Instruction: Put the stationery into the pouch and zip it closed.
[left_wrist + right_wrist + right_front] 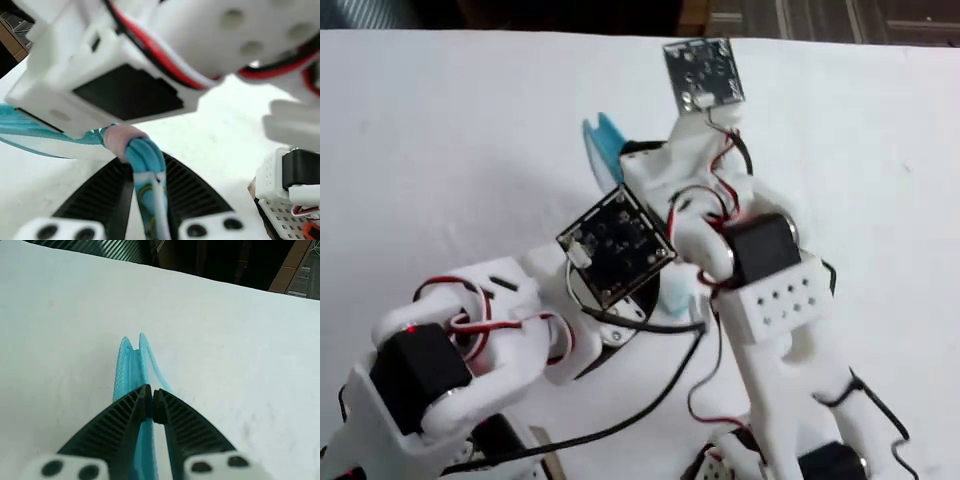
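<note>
right gripper clenched on turquoise mesh fabric pouch | left gripper pinching its other end | pouch edge-up over white table | risk: thin fabric slips out if arms pull apart

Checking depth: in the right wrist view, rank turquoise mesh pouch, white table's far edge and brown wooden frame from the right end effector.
1. Turquoise mesh pouch: clamped in the right end effector.
2. White table's far edge: ahead.
3. Brown wooden frame: beyond the edge.

The arms hide most of the pouch.
</note>
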Motion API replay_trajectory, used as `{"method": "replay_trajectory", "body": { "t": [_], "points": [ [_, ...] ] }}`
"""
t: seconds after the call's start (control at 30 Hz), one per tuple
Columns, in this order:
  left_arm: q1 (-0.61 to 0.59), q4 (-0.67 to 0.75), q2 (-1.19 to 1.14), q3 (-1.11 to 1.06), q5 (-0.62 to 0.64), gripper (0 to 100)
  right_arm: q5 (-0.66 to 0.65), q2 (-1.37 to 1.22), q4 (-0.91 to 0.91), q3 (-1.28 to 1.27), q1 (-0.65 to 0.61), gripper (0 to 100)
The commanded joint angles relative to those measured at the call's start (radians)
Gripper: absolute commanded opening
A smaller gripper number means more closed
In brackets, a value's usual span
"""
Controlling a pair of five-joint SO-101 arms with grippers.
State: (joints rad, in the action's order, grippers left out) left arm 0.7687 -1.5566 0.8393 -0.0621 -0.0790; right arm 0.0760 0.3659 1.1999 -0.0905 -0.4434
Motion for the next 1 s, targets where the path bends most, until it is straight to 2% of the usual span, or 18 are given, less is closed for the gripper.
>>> {"method": "replay_trajectory", "body": {
  "t": [0.0, 0.4, 0.97],
  "points": [
    [0.037, 0.026, 0.037, 0.010, -0.006, 2, -0.012, -0.154, 0.084, 0.089, 0.010, 1.8],
    [0.038, 0.011, 0.041, 0.010, -0.006, 2, -0.012, -0.452, 0.200, 0.411, 0.016, 1.8],
    [0.040, 0.002, 0.043, 0.013, -0.006, 2, -0.009, -0.728, 0.203, 0.709, 0.010, 1.8]
  ]
}}
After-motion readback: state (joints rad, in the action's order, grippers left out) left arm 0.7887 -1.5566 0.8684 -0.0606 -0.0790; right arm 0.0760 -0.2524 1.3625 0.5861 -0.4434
